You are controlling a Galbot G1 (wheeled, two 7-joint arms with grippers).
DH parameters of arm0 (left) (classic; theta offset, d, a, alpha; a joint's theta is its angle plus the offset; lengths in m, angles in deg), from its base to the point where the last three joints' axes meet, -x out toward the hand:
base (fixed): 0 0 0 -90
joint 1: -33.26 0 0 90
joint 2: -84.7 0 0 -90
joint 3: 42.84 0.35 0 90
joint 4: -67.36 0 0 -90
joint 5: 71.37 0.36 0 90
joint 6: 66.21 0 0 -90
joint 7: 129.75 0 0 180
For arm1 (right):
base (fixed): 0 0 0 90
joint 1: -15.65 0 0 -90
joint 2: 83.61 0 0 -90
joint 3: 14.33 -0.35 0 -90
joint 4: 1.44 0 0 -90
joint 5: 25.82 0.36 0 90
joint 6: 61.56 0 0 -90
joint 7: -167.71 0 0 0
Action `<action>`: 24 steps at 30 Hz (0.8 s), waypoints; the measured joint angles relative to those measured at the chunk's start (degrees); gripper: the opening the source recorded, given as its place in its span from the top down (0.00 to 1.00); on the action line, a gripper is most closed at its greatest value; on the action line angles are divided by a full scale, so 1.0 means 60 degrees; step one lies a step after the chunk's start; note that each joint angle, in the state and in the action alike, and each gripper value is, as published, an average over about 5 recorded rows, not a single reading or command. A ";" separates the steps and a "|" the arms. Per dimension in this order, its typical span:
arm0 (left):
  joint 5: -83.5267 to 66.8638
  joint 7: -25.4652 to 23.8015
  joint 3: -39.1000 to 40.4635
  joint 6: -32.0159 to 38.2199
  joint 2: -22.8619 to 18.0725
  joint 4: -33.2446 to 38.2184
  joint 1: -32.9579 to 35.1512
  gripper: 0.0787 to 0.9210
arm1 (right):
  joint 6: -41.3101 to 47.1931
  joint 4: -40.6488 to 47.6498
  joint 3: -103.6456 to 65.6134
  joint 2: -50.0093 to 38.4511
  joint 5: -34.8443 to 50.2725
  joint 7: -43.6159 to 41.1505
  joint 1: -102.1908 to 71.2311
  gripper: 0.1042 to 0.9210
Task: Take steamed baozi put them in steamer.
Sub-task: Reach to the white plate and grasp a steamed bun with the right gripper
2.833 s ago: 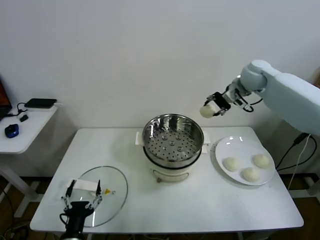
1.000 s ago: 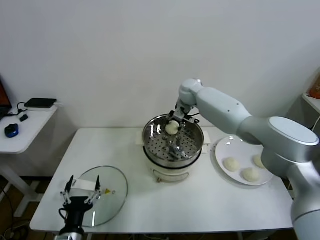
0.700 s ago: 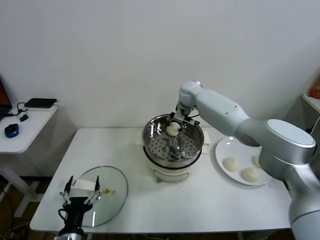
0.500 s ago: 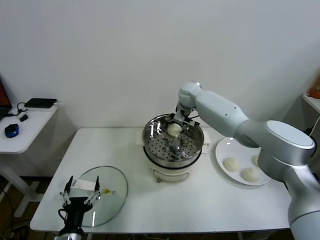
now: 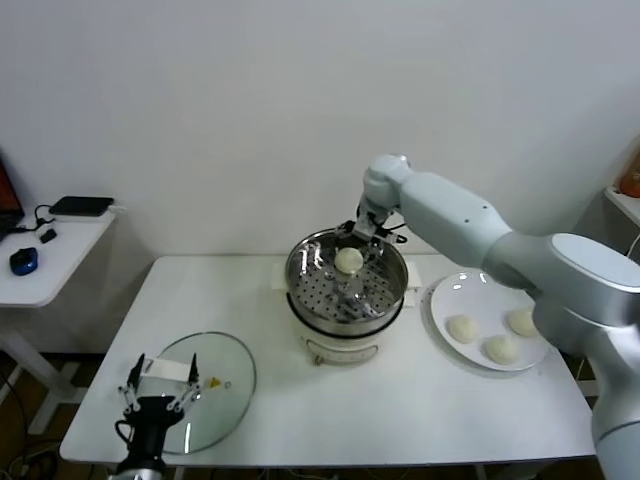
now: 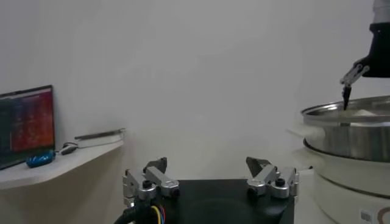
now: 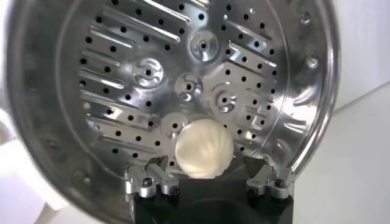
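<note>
1. The steamer point(image 5: 346, 282) stands mid-table, with the plate point(image 5: 447, 300) beside it carrying three steamed baozi point(image 5: 461, 328).
2. The right gripper point(image 5: 358, 228), jaws spread and empty, hangs over the basket's far rim; a second ago it was clamped on the bun lower inside.
3. The first baozi point(image 7: 204, 148) lies released on the perforated floor. Next, I judge: retreat and fetch another.
4. The left gripper point(image 6: 210, 181) idles open by the glass lid point(image 5: 225, 375).
</note>
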State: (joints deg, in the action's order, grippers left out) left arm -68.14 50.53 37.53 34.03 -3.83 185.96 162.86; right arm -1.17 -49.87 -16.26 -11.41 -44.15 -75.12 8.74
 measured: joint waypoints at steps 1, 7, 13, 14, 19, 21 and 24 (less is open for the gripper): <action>0.0005 0.0001 -0.0002 -0.0008 0.0003 0.0004 -0.0006 0.12 | 0.0085 -0.0162 0.0080 -0.0127 0.0195 -0.0038 0.0098 0.12; 0.0025 0.0004 -0.0014 -0.0004 0.0009 0.0008 0.0009 0.12 | 0.0821 -0.1222 0.0557 -0.1052 0.1565 -0.0161 0.0770 0.12; 0.0057 0.0007 0.0019 0.0004 0.0007 0.0068 0.0045 0.12 | 0.1757 -0.1945 0.0962 -0.2150 0.2960 -0.0206 0.1489 0.12; 0.0067 0.0008 0.0024 0.0004 0.0005 0.0084 0.0049 0.12 | 0.1910 -0.2010 0.1024 -0.2344 0.3184 -0.0212 0.1590 0.12; 0.0116 0.0012 0.0034 0.0005 0.0000 0.0132 0.0094 0.12 | 0.2573 -0.2198 0.1261 -0.3304 0.4145 -0.0245 0.1874 0.12; 0.0135 0.0015 0.0039 0.0006 -0.0001 0.0144 0.0109 0.12 | 0.2788 -0.2206 0.1301 -0.3689 0.4428 -0.0265 0.1905 0.12; 0.0172 0.0018 0.0059 0.0007 -0.0010 0.0156 0.0122 0.12 | 0.3060 -0.2132 0.1335 -0.4255 0.4727 -0.0298 0.1855 0.12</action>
State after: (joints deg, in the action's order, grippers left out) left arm -67.11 50.64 37.88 34.07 -3.89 186.89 163.59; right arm 17.19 -62.66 -8.25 -36.94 -15.79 -76.91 19.87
